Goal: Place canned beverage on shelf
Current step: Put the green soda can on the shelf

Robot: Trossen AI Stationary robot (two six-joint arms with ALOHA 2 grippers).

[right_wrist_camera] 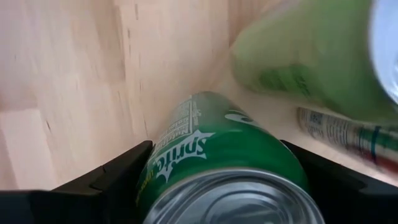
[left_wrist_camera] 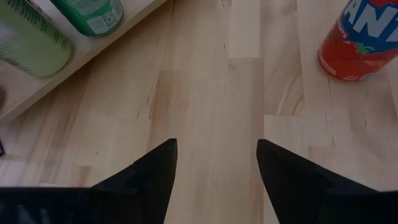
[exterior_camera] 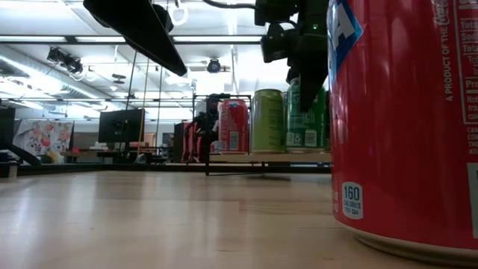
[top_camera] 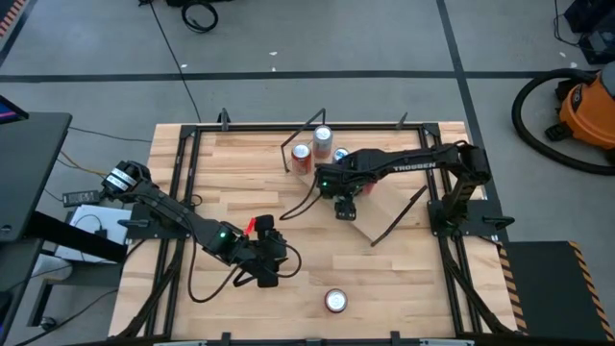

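Observation:
A green Sprite can [right_wrist_camera: 217,155] stands upright between the fingers of my right gripper [top_camera: 346,204], which is shut on it over the shelf [top_camera: 386,210]. In the low view this can [exterior_camera: 306,119] is at the right end of a row on the shelf board [exterior_camera: 254,157], beside a light green can [exterior_camera: 267,119] and a red can [exterior_camera: 234,125]. A red Fanta can [top_camera: 335,301] stands on the table near its front edge. My left gripper [top_camera: 269,269] hangs open above bare table, left of that can, with nothing between its fingers [left_wrist_camera: 155,168]. My right gripper pinches the Sprite can's upper side wall [right_wrist_camera: 152,177] between its two fingers, one on each side. The fingers come from above, pointing down. The can is upright, its base [exterior_camera: 306,148] down at the shelf board; whether it rests there I cannot tell.
The shelf stands slantwise at the table's far middle on thin black legs [top_camera: 394,226]. A fourth can with a white and blue label [right_wrist_camera: 339,134] is close beside the held one. Bare slatted tabletop [top_camera: 413,288] lies to the front right.

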